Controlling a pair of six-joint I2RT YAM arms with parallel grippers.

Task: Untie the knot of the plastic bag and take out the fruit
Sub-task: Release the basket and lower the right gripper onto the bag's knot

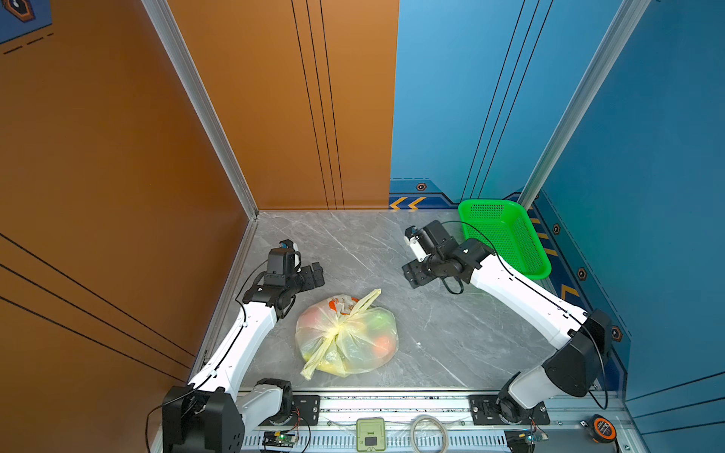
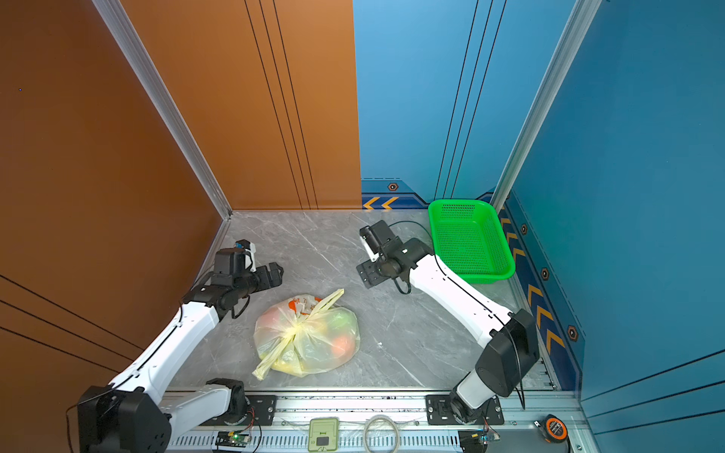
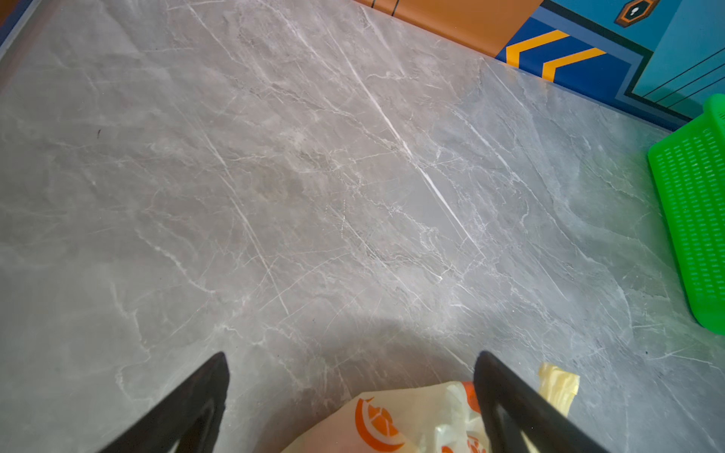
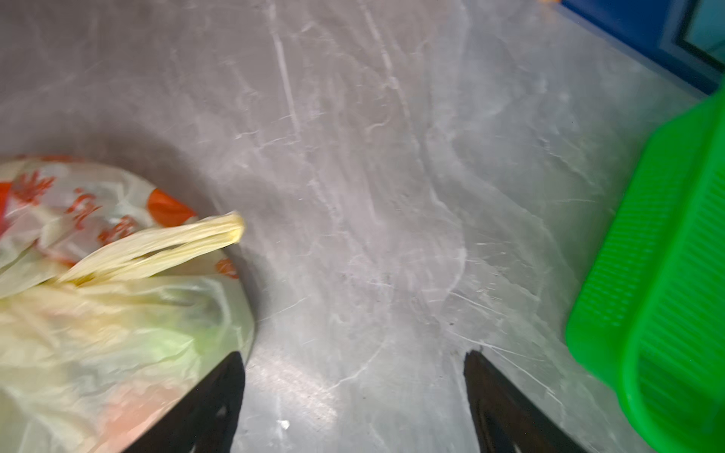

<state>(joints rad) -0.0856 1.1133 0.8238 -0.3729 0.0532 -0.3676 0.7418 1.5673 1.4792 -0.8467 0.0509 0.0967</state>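
- The knot [image 1: 340,328] is not yet undone; its flat ends stick out both ways across the bag [image 1: 365,355].
- The fruit [image 1: 382,344] shows only as blurred colours through the film, all inside; the bag lies mid-front on the table [image 1: 435,333], between the arms.
- By my reading nothing is done: untying and emptying both remain.
- Left claw [image 3: 352,359]: spread wide, empty, near the bag's far edge.
- Right claw [image 4: 353,355]: spread too, empty, beside the bag, the basket [image 1: 506,239] behind it.
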